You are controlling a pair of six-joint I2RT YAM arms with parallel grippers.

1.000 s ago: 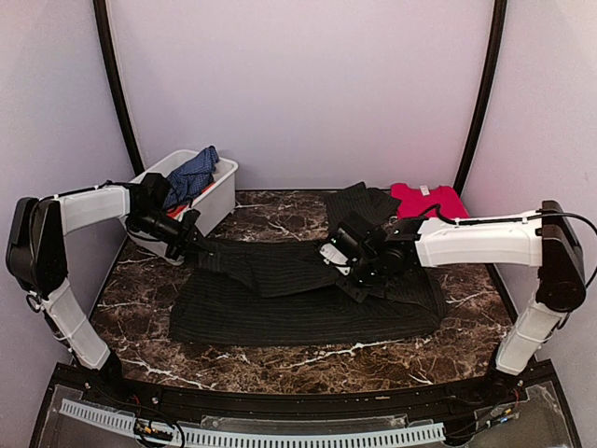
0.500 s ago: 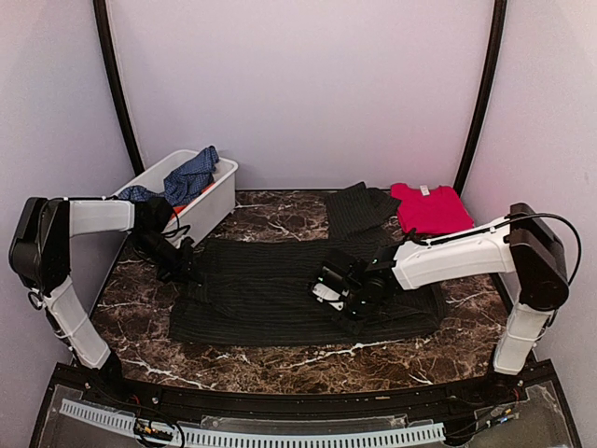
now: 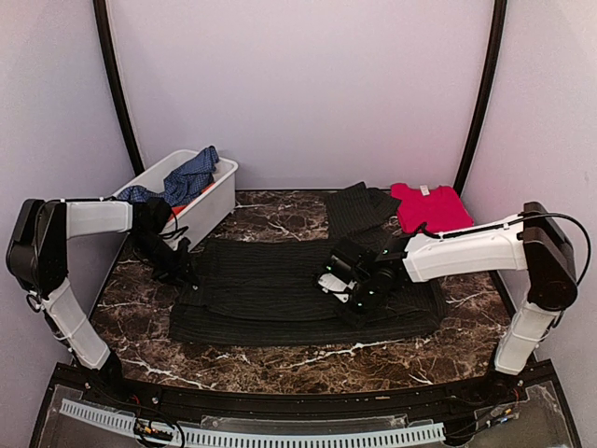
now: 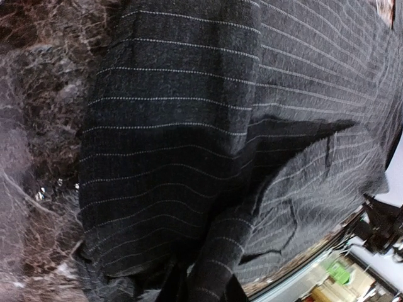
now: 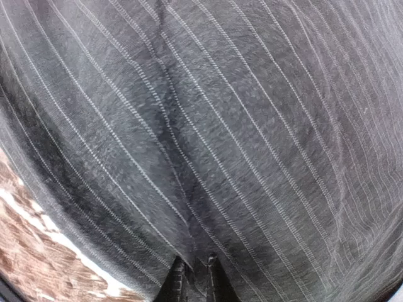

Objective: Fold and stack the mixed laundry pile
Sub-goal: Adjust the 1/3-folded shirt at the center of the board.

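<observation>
A dark charcoal pinstriped shirt [image 3: 280, 291] lies spread on the marble table [image 3: 140, 308], its far half folded over toward the near side. My left gripper [image 3: 184, 273] rests low at the shirt's left edge. In the left wrist view a ridge of striped cloth [image 4: 170, 126] stands between the jaws of that gripper [image 4: 201, 286]. My right gripper [image 3: 347, 291] presses on the shirt right of centre. In the right wrist view its narrow tips [image 5: 194, 274] pinch pinstriped cloth [image 5: 220, 126]. A bright red cloth [image 3: 429, 205] lies flat at the back right.
A white bin [image 3: 222, 191] at the back left holds a blue checked garment [image 3: 191, 173]. Another dark folded garment [image 3: 359, 207] lies behind the shirt, beside the red cloth. Black frame posts rise at both back corners.
Both grippers carried the shirt's far edge toward the near side and down, laying it over the lower half. The left gripper, already holding the shirt's left edge, moved toward the near side and down.
</observation>
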